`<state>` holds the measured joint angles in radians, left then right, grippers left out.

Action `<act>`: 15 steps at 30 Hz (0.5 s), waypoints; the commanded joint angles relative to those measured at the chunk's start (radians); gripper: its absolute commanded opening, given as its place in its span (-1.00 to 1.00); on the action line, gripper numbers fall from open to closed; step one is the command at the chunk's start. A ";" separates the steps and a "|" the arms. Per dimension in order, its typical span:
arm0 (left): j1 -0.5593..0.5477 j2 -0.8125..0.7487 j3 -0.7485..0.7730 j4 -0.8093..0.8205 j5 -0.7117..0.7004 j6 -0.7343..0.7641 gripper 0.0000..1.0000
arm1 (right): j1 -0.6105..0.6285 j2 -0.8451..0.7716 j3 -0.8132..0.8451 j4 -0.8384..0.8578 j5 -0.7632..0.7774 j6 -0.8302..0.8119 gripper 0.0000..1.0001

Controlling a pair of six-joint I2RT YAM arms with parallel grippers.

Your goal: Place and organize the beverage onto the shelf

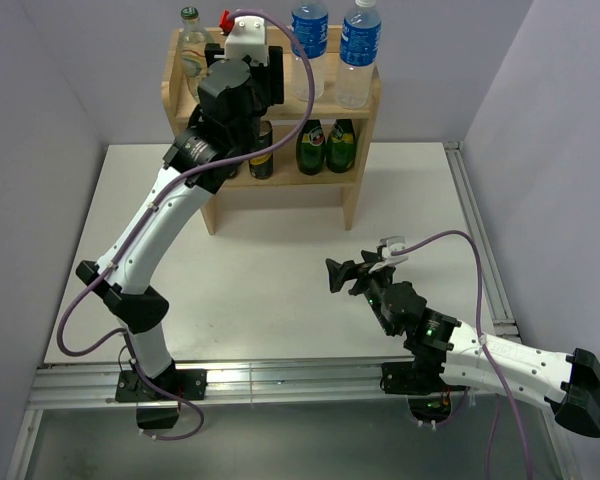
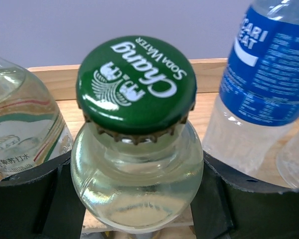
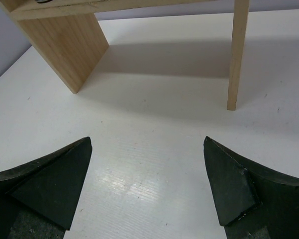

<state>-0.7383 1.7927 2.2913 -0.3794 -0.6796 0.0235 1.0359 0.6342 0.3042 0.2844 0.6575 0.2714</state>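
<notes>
Left jaws: clamped round a green-capped glass bottle (image 2: 136,164) at the top tier, between another glass bottle (image 2: 20,124) and a water bottle (image 2: 259,84).
Right jaws: wide apart, empty, over the bench (image 3: 154,74).
Shelf (image 1: 352,190): upper centre; two water bottles on top, three dark drinks (image 1: 325,146) below.
Hidden: left arm (image 1: 160,220) covered the held bottle overhead; only the wrist view showed it.

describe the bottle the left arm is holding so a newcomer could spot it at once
Find the wooden shelf at the table's far side and look along its top tier. There, between a free-standing glass bottle and a blue-labelled water bottle, is a small clear glass bottle with a green Chang Soda Water cap. It alone sits clamped between the left hand's black fingers.
</notes>
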 commanded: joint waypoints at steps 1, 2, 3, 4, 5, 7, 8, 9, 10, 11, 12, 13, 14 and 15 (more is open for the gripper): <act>0.017 -0.041 0.040 0.194 -0.008 0.021 -0.99 | -0.007 -0.004 0.000 0.029 0.001 -0.001 1.00; 0.023 -0.039 0.039 0.197 -0.008 0.020 -0.99 | -0.007 -0.002 0.000 0.029 0.002 -0.001 1.00; 0.028 -0.033 0.040 0.197 -0.006 0.016 -0.99 | -0.005 -0.004 0.000 0.029 0.001 -0.001 1.00; 0.031 -0.032 0.039 0.198 -0.008 0.015 -0.99 | -0.007 -0.004 0.000 0.029 0.001 -0.001 1.00; 0.039 -0.032 0.037 0.200 -0.003 0.010 -0.99 | -0.007 -0.004 0.000 0.029 0.001 0.000 1.00; 0.046 -0.030 0.027 0.206 0.003 0.006 -0.99 | -0.007 -0.005 0.000 0.029 0.001 -0.001 1.00; 0.056 -0.029 0.023 0.206 0.008 0.000 -0.99 | -0.007 -0.005 0.000 0.029 0.001 -0.001 1.00; 0.059 -0.027 0.016 0.205 0.011 -0.005 -0.99 | -0.007 -0.007 0.000 0.029 0.001 -0.001 1.00; 0.063 -0.030 0.004 0.215 0.014 -0.007 -0.99 | -0.007 -0.007 0.000 0.029 0.002 -0.001 1.00; 0.069 -0.033 -0.010 0.224 0.012 -0.007 -0.99 | -0.007 -0.004 0.000 0.029 0.002 -0.001 1.00; 0.073 -0.038 -0.035 0.234 0.012 -0.007 -0.99 | -0.007 -0.004 0.001 0.029 0.002 -0.001 1.00; 0.080 -0.039 -0.044 0.238 0.012 -0.014 -0.99 | -0.007 -0.005 0.000 0.029 0.002 -0.001 1.00; 0.085 -0.039 -0.050 0.237 0.021 -0.014 -0.99 | -0.007 -0.004 0.001 0.029 0.002 -0.001 1.00; 0.089 -0.038 -0.061 0.235 0.023 -0.014 -0.99 | -0.007 -0.004 0.000 0.029 0.002 -0.001 1.00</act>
<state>-0.6632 1.7966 2.2280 -0.2882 -0.6697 0.0185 1.0359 0.6346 0.3042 0.2844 0.6575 0.2714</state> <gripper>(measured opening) 0.716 0.999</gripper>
